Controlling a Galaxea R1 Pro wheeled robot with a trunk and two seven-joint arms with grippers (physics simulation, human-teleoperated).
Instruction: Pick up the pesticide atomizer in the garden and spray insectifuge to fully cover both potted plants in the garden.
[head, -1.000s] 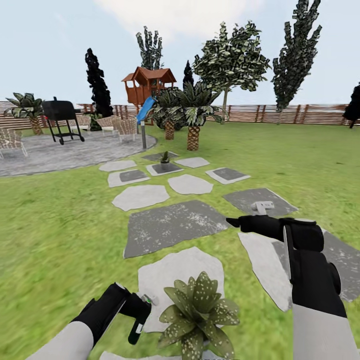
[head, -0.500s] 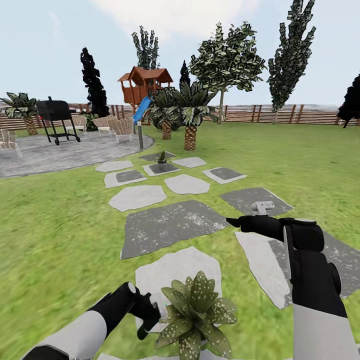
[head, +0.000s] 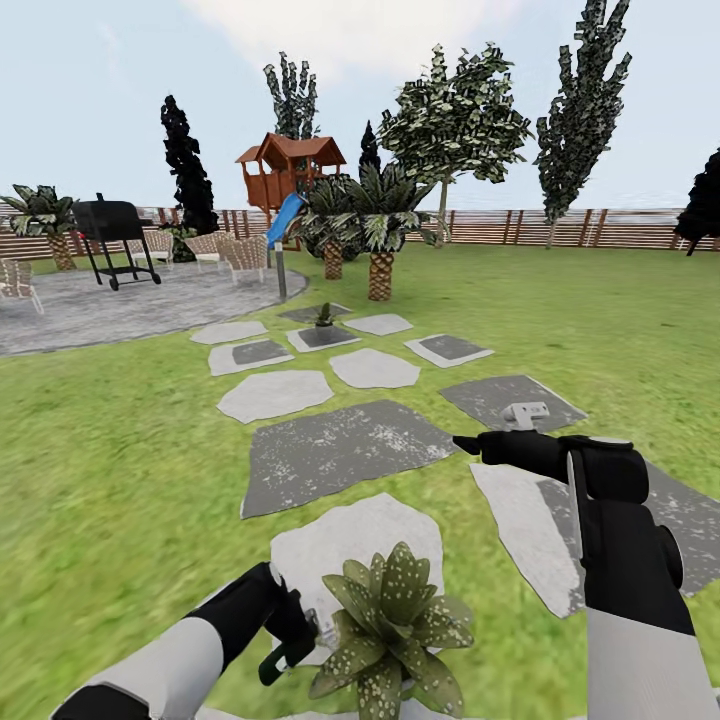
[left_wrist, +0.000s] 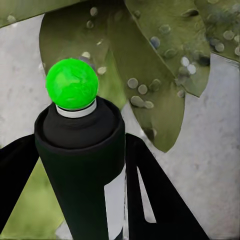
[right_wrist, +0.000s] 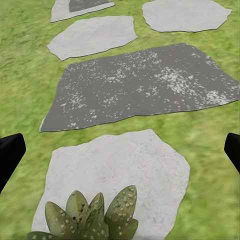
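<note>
- The garden lawn (head: 120, 470) and stepping stones (head: 345, 450) lay ahead; the far potted plant (head: 324, 317) stood well apart.
- The near potted plant (head: 392, 625) was at my left gripper (head: 290, 640); its soft leaves would bend.
- My right gripper (right_wrist: 120, 150) hung wide open, empty.
- The left one clamped the pesticide atomizer (left_wrist: 82, 165) by its body: light, rigid, probably slick.

We see flat, bright daylight with no cast shadows; the lawn (head: 120, 480) blurs at lower left.

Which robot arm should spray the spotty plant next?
Left, probably. Its pincer holds the pesticide atomizer right beside the potted plant; the right pincer is open, holding nothing.
</note>
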